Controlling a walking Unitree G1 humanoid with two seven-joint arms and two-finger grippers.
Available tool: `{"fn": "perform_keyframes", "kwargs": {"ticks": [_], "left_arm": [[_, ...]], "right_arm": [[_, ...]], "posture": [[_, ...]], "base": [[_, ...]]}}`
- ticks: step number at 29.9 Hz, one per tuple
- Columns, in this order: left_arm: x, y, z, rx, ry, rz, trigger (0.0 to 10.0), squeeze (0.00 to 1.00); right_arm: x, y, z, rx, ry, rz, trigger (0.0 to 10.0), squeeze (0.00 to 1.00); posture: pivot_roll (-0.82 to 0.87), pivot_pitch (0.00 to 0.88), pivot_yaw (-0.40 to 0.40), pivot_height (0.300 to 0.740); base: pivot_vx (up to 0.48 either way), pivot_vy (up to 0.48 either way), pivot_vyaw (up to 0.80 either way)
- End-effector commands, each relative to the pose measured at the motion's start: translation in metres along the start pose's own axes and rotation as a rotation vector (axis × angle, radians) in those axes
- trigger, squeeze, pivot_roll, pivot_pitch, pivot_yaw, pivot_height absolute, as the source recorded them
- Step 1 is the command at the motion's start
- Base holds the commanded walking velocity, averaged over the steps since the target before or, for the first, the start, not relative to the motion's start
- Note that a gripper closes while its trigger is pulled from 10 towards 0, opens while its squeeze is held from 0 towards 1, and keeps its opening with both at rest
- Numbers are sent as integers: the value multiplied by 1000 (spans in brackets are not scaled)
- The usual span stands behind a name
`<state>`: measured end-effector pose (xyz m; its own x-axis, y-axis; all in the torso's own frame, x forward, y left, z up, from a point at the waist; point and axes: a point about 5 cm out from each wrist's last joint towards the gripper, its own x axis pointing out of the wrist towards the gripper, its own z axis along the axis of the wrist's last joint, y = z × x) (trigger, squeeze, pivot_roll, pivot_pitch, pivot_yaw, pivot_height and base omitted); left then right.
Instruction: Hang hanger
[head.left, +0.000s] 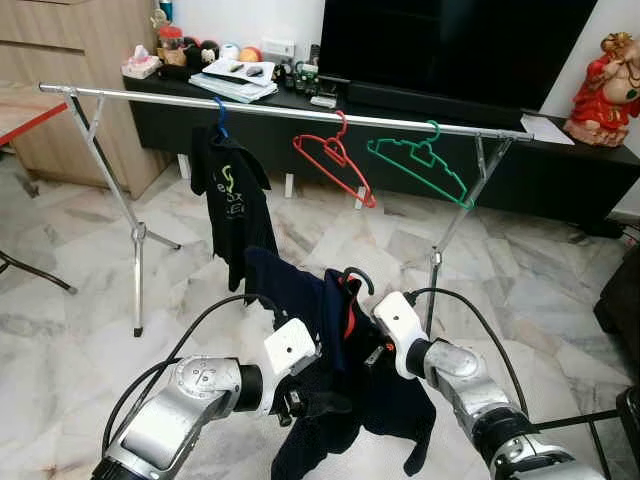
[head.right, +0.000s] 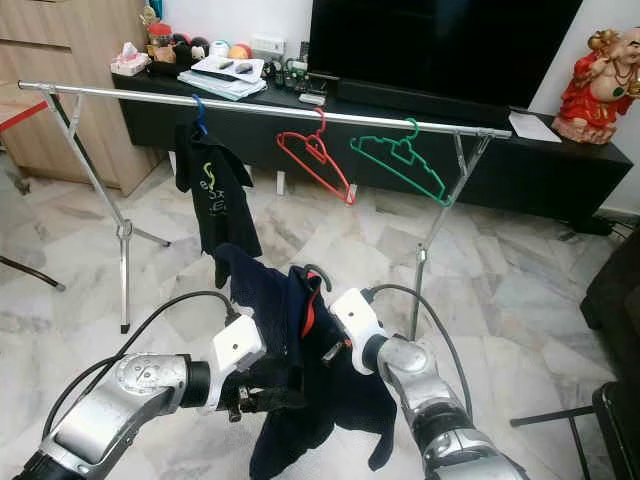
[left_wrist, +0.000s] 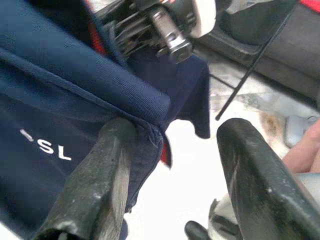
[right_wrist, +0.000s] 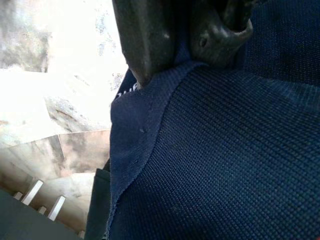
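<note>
The hanger, carrying a navy shirt, was held low before the rail. The right hand grasped the shirt; the left hand stood released beside it.

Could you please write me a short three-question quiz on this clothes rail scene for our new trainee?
1. How many hangers hang on the rail?
2. True or false: the green hanger carries a shirt.
3. What do the left gripper and right gripper hold between them: A) a towel, B) a navy shirt on a black-hooked hanger, C) a red hanger?

Key: 1. Three: blue hanger with the black shirt, red, green. 2. False. 3. B.
</note>
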<state>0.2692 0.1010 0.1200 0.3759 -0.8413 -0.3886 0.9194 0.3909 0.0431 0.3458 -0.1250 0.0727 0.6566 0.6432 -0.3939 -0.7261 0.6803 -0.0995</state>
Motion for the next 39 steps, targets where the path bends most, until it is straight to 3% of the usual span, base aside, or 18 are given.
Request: {"fn": "perform_keyframes", "kwargs": {"ticks": [1, 3, 4, 11, 17, 18, 22, 27, 31, 39], "left_arm": [[-4, 5, -3, 33, 48, 49, 10000, 1000], [-6, 7, -5, 48, 67, 61, 10000, 1000], [-8, 9, -6, 51, 70, 75, 10000, 0], [-26, 36, 8, 63, -28, 284, 10000, 0], [-38, 46, 15, 69, -77, 329, 10000, 0], [-42, 45, 16, 74, -95, 300, 10000, 0], [-48, 43, 13, 76, -72, 224, 10000, 0], [-50, 41, 4, 53, -37, 147, 10000, 0], [-51, 41, -10, 48, 49, 68, 10000, 0], [-54, 36, -17, 68, 119, -46, 10000, 0]], "right_arm": [[-3, -9, 8, -28, -22, -29, 0, 0], [-4, -10, 8, -35, -17, -28, 0, 0], [-4, -10, 8, -35, -16, -27, 0, 0], [-8, -10, 4, -84, 9, 33, 0, 0], [-13, -7, -1, -143, 29, 137, 0, 0], [-16, -3, -4, -187, 49, 216, 0, 0], [-21, 1, -9, -265, 92, 333, 0, 0], [-23, 1, -11, -293, 126, 370, 0, 0], [-25, 2, -14, -337, 162, 401, 0, 0], [-26, 6, -12, -353, 130, 469, 0, 0]], "posture": [[157, 43, -99, 740], [159, 45, -99, 740], [155, 46, -99, 740], [153, 48, -103, 740], [153, 46, -104, 740], [152, 46, -106, 740], [152, 44, -107, 740], [156, 42, -108, 740], [151, 43, -109, 740], [150, 42, -110, 740]], "base": [[0, 0, 0], [0, 0, 0], [0, 0, 0], [0, 0, 0], [0, 0, 0], [0, 0, 0], [0, 0, 0], [0, 0, 0], [0, 0, 0], [0, 0, 0]]}}
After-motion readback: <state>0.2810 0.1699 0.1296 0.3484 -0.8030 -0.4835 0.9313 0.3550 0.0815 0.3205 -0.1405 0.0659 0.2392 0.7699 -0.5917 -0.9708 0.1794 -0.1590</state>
